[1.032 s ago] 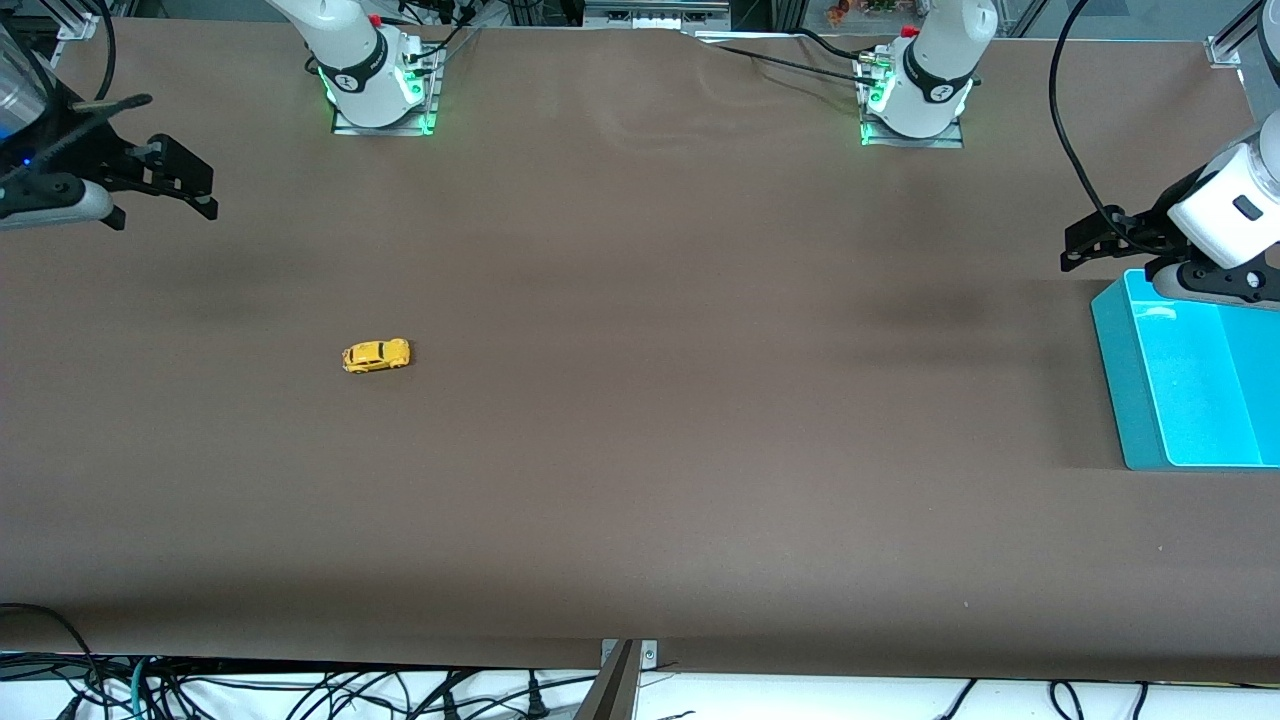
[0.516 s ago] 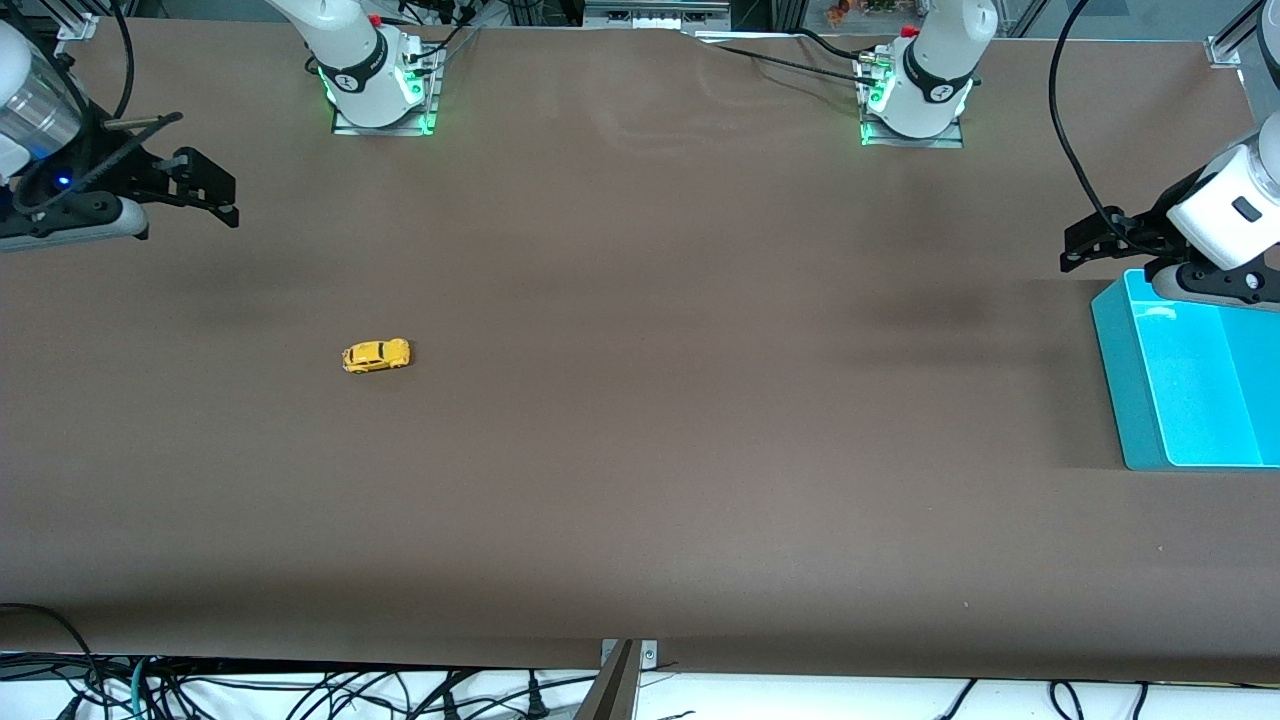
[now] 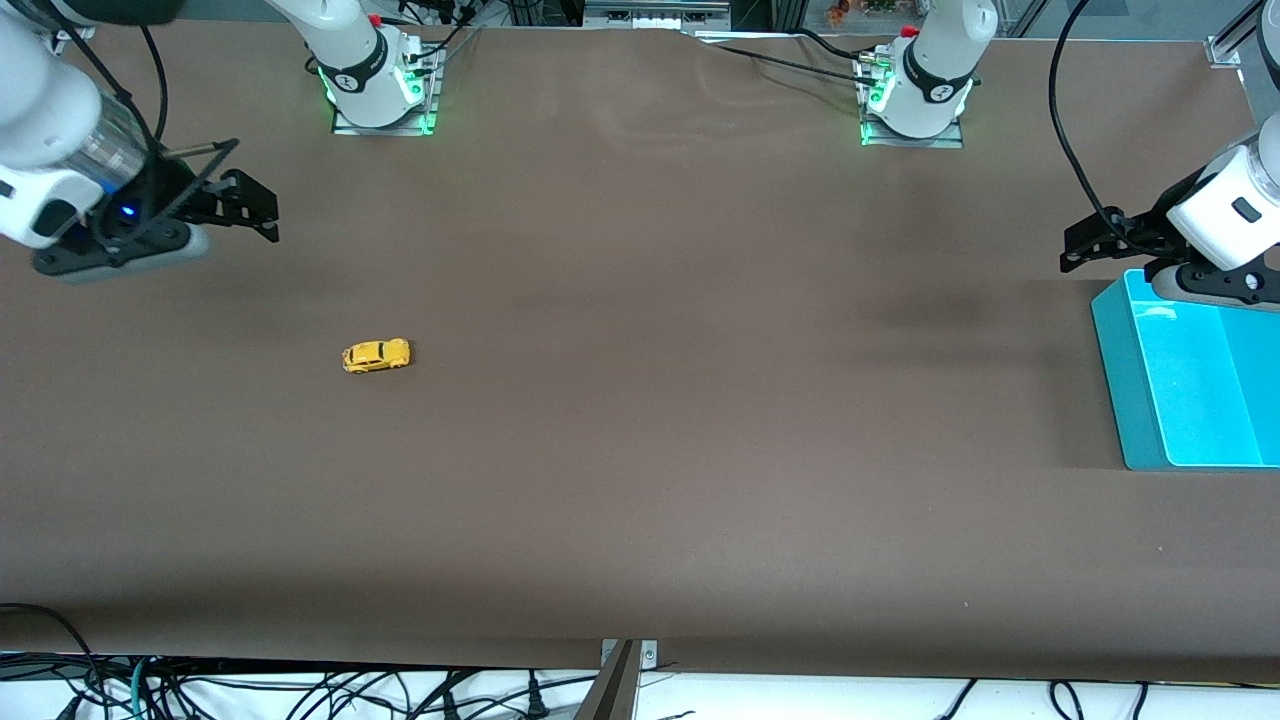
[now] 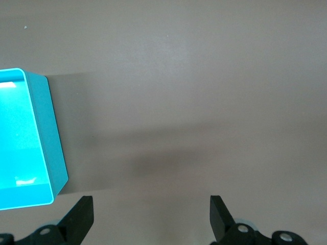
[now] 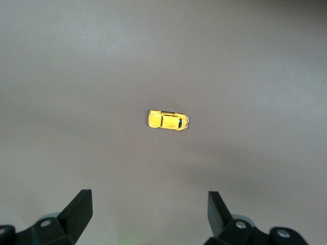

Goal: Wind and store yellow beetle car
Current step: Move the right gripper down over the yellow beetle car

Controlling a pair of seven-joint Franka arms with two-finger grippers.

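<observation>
Your right gripper [image 3: 255, 205] hangs in the air with fingers spread wide, empty, over the table [image 3: 640, 450] toward its own end. The yellow car [image 3: 376, 355] sits on its wheels, untouched, well apart. Your left gripper [image 3: 1085, 240] waits wide open beside the blue bin [image 3: 1130, 400].

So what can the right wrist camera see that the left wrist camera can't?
Only the right wrist view shows the yellow beetle car, sitting alone on the table with the right tool open and up in the air over the table short of it. Only the left wrist view shows the blue bin at the left arm's end of the table, with the left tool open over the table beside it. Both views share the brown table and a pair of spread black fingers at the picture's edge.
</observation>
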